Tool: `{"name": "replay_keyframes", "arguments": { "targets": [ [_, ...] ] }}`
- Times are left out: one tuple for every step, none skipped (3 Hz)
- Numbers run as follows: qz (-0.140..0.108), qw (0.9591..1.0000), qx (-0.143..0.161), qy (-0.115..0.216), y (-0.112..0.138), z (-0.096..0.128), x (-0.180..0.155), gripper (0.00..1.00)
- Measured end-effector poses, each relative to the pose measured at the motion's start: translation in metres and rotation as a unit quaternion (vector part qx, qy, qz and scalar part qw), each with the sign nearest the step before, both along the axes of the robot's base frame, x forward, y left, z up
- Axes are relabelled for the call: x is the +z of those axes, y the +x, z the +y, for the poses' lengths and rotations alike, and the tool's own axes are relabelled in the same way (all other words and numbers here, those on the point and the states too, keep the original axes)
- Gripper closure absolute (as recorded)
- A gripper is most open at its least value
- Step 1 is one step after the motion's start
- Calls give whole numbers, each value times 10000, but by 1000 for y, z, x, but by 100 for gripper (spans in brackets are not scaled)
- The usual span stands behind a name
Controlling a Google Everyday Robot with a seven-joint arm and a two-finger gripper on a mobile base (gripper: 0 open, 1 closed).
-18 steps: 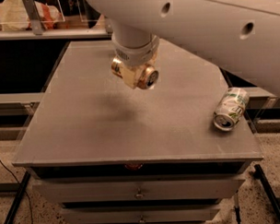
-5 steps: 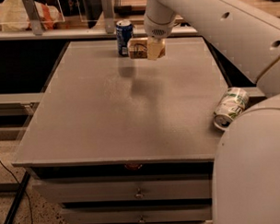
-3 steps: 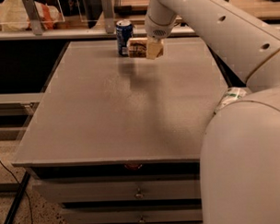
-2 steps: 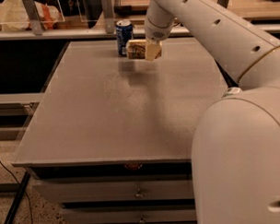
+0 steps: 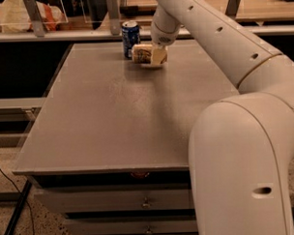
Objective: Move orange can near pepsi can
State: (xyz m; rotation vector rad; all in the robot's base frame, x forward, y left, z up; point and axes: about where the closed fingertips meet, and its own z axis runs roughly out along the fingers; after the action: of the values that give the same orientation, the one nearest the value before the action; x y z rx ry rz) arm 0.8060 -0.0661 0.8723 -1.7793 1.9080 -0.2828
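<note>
The pepsi can [image 5: 130, 38], dark blue with a silver rim, stands upright at the far edge of the grey table [image 5: 113, 120]. The orange can [image 5: 143, 54], golden with pale markings, lies on its side just right of the pepsi can, low over or on the tabletop. My gripper [image 5: 154, 56] is at the far middle of the table, reaching down from the white arm, and is shut on the orange can.
The large white arm [image 5: 234, 135] fills the right side of the view and hides the table's right part. Drawers [image 5: 111, 200] sit below the table's front edge. A shelf rail and clear panels run behind the table.
The gripper with the orange can has moved across the table to beside the pepsi can, sinking slightly. The arm's near segment has swung further into view and now hides the white-and-green can.
</note>
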Motion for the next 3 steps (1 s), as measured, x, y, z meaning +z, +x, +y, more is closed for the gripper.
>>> {"name": "replay_keyframes", "arguments": {
  "targets": [
    [18,10000,36,39,8,4,-5,84],
    [42,9999,75,52,11,7,-7,61],
    [72,9999,111,48,13,10,-7,36]
  ]
}}
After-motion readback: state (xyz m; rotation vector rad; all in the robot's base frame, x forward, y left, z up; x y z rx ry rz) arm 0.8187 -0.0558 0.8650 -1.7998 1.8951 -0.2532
